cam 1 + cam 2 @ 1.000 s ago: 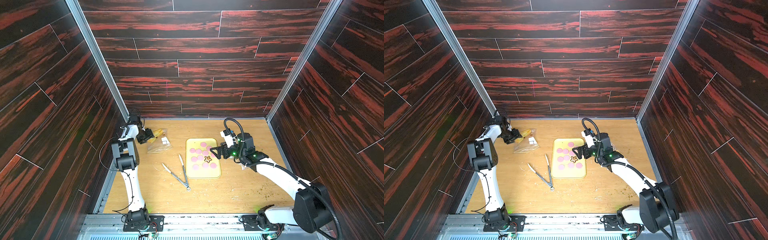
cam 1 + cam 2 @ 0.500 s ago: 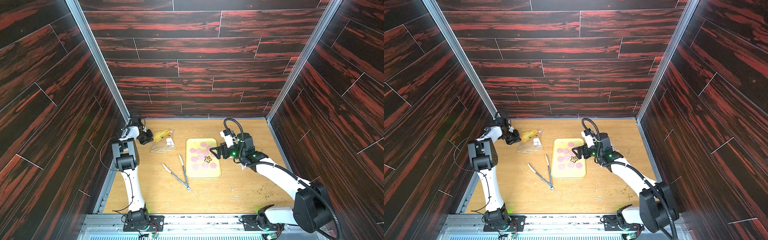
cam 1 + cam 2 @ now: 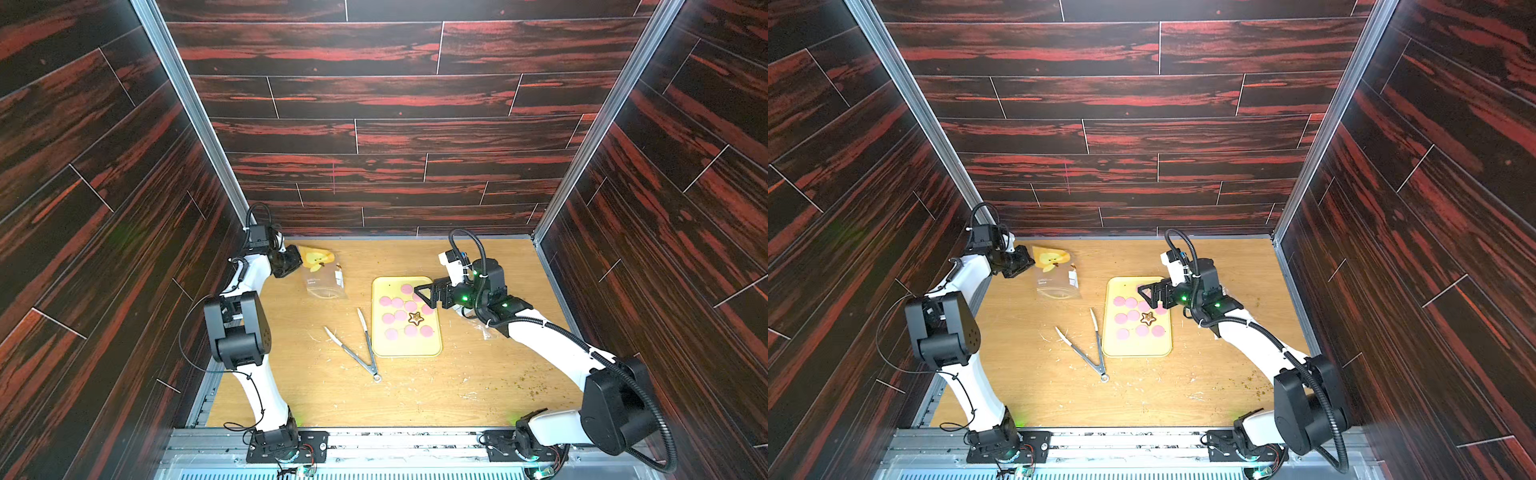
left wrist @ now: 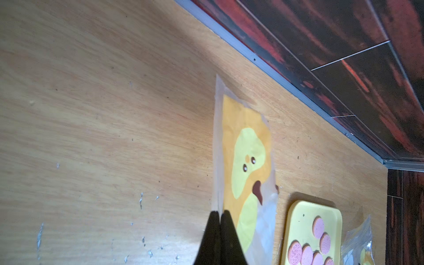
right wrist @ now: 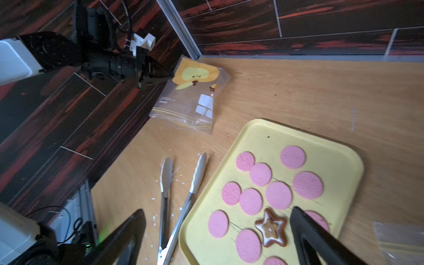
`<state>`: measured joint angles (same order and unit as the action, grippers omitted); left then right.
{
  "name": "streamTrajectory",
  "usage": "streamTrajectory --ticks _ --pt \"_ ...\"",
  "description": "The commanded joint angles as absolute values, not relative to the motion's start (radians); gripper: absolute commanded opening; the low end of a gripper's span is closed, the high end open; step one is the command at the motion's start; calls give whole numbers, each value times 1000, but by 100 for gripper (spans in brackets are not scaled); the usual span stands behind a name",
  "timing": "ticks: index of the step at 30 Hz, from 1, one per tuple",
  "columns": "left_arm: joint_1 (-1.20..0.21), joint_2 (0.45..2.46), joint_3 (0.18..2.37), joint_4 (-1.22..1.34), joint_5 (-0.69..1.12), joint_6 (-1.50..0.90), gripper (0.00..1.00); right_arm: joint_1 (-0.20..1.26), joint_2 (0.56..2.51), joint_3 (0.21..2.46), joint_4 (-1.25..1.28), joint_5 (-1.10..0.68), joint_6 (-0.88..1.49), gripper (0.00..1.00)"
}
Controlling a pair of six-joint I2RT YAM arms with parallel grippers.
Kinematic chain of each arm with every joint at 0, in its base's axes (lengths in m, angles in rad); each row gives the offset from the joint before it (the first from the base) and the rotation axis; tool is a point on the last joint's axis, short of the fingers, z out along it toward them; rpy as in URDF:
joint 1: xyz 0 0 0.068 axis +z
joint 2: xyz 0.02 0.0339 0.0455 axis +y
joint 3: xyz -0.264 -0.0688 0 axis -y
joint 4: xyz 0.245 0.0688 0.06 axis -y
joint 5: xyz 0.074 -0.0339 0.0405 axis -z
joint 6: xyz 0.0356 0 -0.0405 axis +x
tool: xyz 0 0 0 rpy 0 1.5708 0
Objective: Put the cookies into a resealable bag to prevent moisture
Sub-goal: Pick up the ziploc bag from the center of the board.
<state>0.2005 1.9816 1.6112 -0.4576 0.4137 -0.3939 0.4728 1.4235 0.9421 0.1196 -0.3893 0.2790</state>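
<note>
Item: my left hand (image 4: 219, 214). Fingers pressed together, pinching the edge of the resealable bag (image 4: 247, 165). It sits at the far left corner of the tabletop (image 3: 415, 395), raised and close to the side wall.

Item: resealable bag. Clear, with a yellow chick print and three white squares (image 5: 204, 105). It hangs from my left hand near the back wall, left of the tray (image 3: 405, 353) and apart from it. I cannot tell whether its mouth is sealed.

Item: my right hand (image 5: 219, 210). Fingers spread wide, holding nothing. It hangs over the tray's right side, above the cookies.

Item: cookies (image 3: 400, 316). Pink round discs in loose rows, all on the yellow tray, none in the bag. Some touch their neighbours. One brown star cookie (image 5: 271, 229) with a pale outline lies among them, just beside my right hand's finger in the right wrist view.

Item: tongs (image 3: 368, 345). Metal, arms spread in a V, flat on the tabletop just left of the tray, between it and the bag.

Item: second clear bag (image 5: 401, 241). On the tabletop right of the tray, under my right arm.
</note>
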Motion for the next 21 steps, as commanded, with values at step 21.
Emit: streamTrajectory --ticks 21 --pt "171 1900 1616 -802 492 -498 0 912 2050 1273 496 -73 -434 98"
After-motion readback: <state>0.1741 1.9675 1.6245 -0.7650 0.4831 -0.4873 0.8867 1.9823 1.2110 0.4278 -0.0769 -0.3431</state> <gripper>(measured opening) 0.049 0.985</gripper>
